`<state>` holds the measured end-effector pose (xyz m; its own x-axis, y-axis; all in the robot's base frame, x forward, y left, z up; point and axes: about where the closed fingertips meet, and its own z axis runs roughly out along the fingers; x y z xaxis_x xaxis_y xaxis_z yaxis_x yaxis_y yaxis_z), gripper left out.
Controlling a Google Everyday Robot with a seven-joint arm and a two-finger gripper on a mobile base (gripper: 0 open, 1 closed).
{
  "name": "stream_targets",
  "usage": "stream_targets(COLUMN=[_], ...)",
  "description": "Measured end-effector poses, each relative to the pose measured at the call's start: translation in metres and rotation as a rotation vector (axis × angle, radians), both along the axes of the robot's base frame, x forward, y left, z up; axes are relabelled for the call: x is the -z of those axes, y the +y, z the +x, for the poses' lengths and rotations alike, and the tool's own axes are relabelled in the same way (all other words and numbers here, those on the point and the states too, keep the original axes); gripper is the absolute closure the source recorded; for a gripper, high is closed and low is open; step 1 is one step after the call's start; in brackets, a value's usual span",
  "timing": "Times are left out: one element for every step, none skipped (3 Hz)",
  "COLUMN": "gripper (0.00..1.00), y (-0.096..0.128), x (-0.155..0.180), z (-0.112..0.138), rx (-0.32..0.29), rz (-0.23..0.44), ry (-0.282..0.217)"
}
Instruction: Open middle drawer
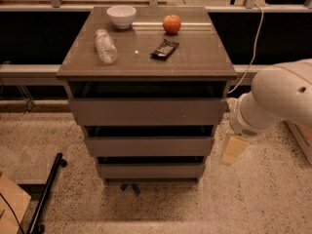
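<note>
The grey drawer cabinet [146, 57] stands in the middle of the camera view with three drawers stacked. The middle drawer [148, 146] has a plain grey front and sits between the top drawer [146, 112] and the bottom drawer [151, 170]. My gripper [235, 149] hangs from the white arm [278, 101] just right of the cabinet, at about the height of the middle drawer. It is apart from the drawer front and holds nothing that I can see.
On the cabinet top lie a white bowl [121, 15], an apple [171, 24], a clear plastic bottle [106, 46] and a dark packet [165, 48]. A black pole [46, 194] and cardboard [9, 206] lie on the floor at the lower left. A cable [253, 43] hangs at the right.
</note>
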<state>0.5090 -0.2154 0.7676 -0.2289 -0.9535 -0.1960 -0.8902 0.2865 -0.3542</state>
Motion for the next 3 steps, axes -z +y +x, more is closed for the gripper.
stream_targets(gripper=[0.0,0.0,0.0], y=[0.002,-0.003,-0.005], x=[0.026,0.058,0.09], z=[0.001,0.012,0.028], rx=[0.0,0.014,0.015], rz=[0.05,0.168,0.278], ry=[0.0,0.003,0.025])
